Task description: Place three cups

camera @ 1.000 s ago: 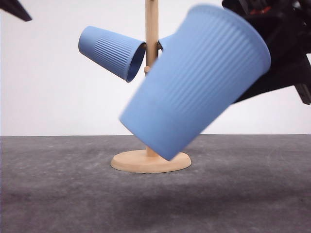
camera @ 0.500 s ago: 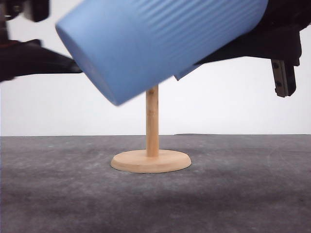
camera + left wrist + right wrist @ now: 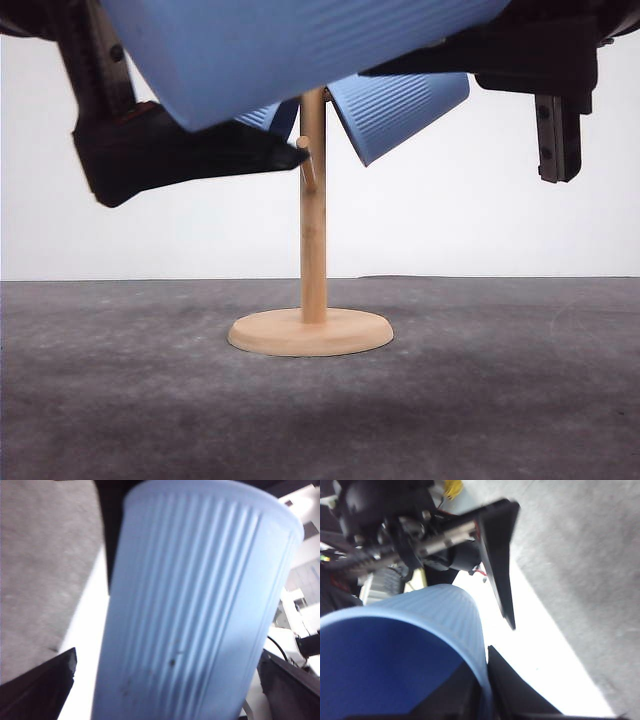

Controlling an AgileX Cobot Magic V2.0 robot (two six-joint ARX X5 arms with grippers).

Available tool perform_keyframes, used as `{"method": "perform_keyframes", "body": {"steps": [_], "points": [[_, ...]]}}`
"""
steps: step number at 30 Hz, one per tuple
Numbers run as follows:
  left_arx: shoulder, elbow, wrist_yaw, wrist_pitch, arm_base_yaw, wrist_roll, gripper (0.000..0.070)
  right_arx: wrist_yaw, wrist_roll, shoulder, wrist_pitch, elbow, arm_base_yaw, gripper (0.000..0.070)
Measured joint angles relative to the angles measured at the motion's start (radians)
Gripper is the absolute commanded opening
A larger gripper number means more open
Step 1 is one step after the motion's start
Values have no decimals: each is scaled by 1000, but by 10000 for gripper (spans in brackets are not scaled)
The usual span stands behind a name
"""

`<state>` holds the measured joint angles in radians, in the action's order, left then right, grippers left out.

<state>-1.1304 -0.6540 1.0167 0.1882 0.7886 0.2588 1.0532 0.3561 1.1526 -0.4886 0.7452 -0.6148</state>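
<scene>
While two cups [image 3: 400, 115] were hung on the wooden stand [image 3: 313, 220], the third cup [image 3: 290, 45] was held high by the right gripper [image 3: 470, 700]; the left gripper [image 3: 190, 155], apparently parted, flanked it. A handover seemed required next.

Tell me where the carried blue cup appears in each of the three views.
Front view: the carried cup spans the top edge, tilted, close to the camera.
Left wrist view: its ribbed side runs through the middle.
Right wrist view: its open mouth, beside the right fingers.
Shared landmark: the grey table.
</scene>
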Motion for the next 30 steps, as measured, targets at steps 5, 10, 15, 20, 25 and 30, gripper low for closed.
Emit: {"method": "perform_keyframes", "body": {"steps": [5, 10, 15, 20, 25, 30], "points": [[-1, 0, -6, -35, 37, 0, 700, 42, 1, 0, 1, 0, -12, 0], [-2, 0, -46, -43, 52, 0, 676, 43, 8, 0, 5, 0, -28, 0], [-2, 0, -41, -43, 54, -1, 515, 35, 8, 0, 7, 0, -39, 0], [-2, 0, -20, -43, 57, -1, 469, 24, 8, 0, 7, 0, -39, 0], [-2, 0, 0, -43, 57, 0, 468, 26, 8, 0, 11, 0, -40, 0], [-2, 0, 4, -43, 57, 0, 359, 30, 8, 0, 11, 0, -40, 0]]}}
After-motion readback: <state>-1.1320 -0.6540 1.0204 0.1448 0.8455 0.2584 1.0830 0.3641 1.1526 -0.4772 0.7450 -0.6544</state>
